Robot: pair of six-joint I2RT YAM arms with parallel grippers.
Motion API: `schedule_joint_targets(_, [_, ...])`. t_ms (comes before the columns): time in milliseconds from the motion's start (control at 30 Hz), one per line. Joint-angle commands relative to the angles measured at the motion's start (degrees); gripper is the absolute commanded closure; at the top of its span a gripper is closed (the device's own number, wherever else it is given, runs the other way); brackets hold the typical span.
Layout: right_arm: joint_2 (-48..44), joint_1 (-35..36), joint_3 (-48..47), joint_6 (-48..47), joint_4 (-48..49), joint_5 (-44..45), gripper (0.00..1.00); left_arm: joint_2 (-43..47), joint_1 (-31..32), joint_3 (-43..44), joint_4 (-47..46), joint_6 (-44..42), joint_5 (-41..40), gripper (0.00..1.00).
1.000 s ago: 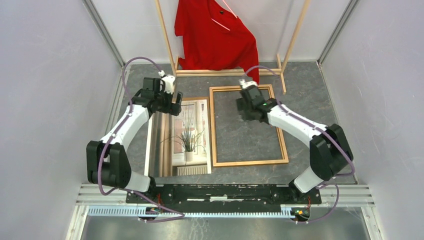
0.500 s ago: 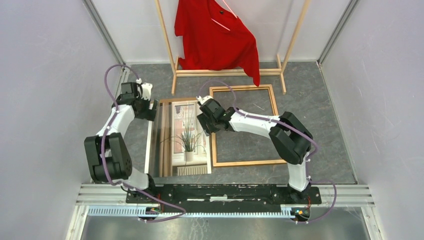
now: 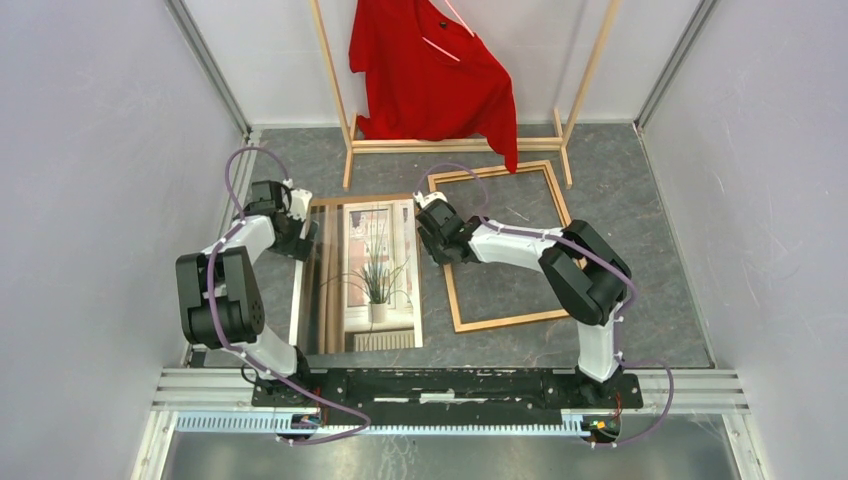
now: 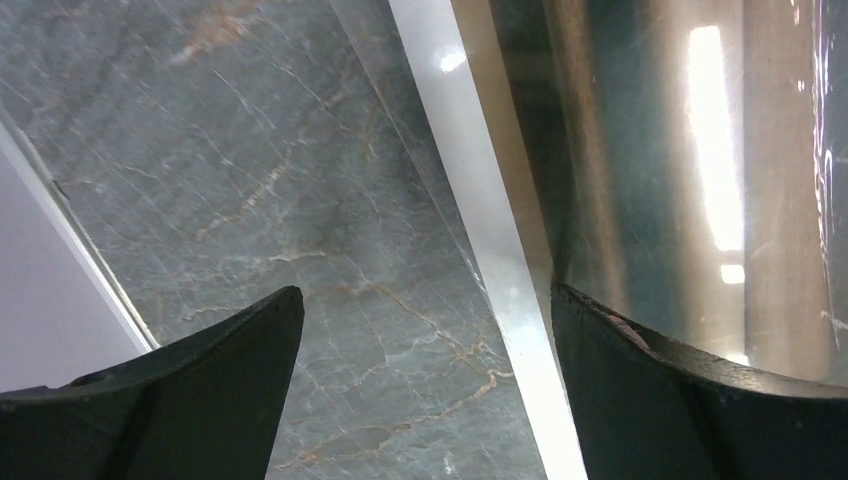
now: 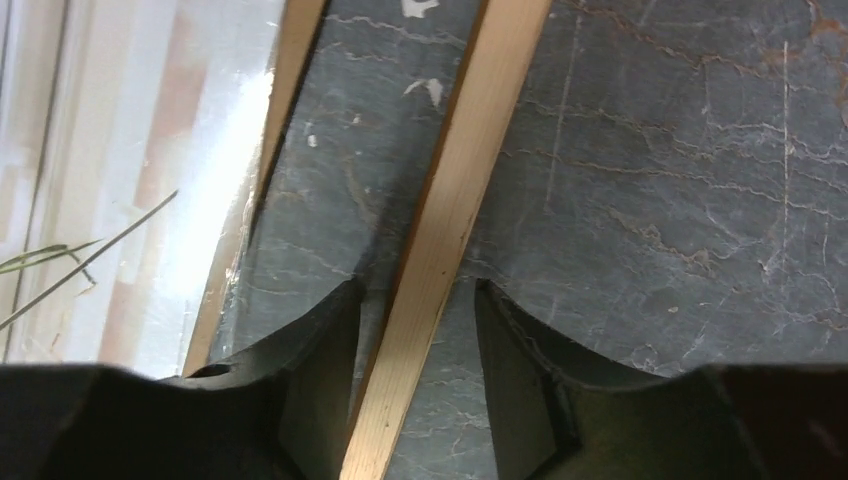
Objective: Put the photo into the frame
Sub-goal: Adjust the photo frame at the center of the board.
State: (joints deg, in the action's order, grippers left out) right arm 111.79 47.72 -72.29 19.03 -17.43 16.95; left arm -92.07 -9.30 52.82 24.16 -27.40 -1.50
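Far left there's only a narrow strip of grey tabletop (image 3: 270,280) between the wall and the stack. The left gripper (image 3: 295,233) sits low right at the stack's left edge. Its fingers (image 4: 200,400) are spread wide with nothing between them, just stone surface and the white edge of the clear sheet (image 3: 300,290).

Next over, a brown backing board (image 3: 331,280) lies under that sheet. The photo (image 3: 380,260) lies flat on the board, plant side up, far edge towards the clothes rack (image 3: 450,145) and its red shirt (image 3: 430,70).

The right gripper (image 3: 446,252) is down on the left rail of the frame (image 3: 520,320). In the wrist view it's set narrow, straddling the wood. One finger (image 5: 520,350) is against the rail and a sliver of tabletop shows by the other, so it isn't clamped tight.

Compared with half a second ago the frame has swung. It used to sit square beside the photo, now its near end has kicked out to the right, so the gap to the photo widens towards the arms. The left gripper has also come a bit nearer, but the photo hasn't budged.

There's plenty of open tabletop right of the frame but only a narrow strip in front of it. Inside the frame you only see grey surface. The photo is outside it, just to its left.
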Motion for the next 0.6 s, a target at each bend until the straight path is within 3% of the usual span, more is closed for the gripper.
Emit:
schedule_joint_targets(0, [-2.17,-0.93,0.66,-0.69,0.11,-1.74,0.44,-0.81,-0.03,-0.87,-4.20,-3.18,-2.52,0.00])
schedule_joint_targets(133, [-2.84,0.30,-1.68,1.21,0.14,-5.37,0.35,-0.20,-0.10,0.88,-2.93,-1.96,-1.07,0.00])
schedule_joint_targets(300, [-4.06,-0.17,0.01,4.28,0.90,-10.66,0.32,1.64,-0.61,2.91,-1.04,-2.26,0.27,0.00])
schedule_joint_targets(467, [-3.86,-2.23,5.26,9.66,8.20,-22.39,0.31,2.04,-2.44,5.64,0.11,-2.83,1.18,0.00])
schedule_joint_targets(567, [-3.27,-2.37,5.19,11.12,10.18,-24.14,0.31,1.27,-3.29,8.11,0.72,-2.75,1.23,0.00])
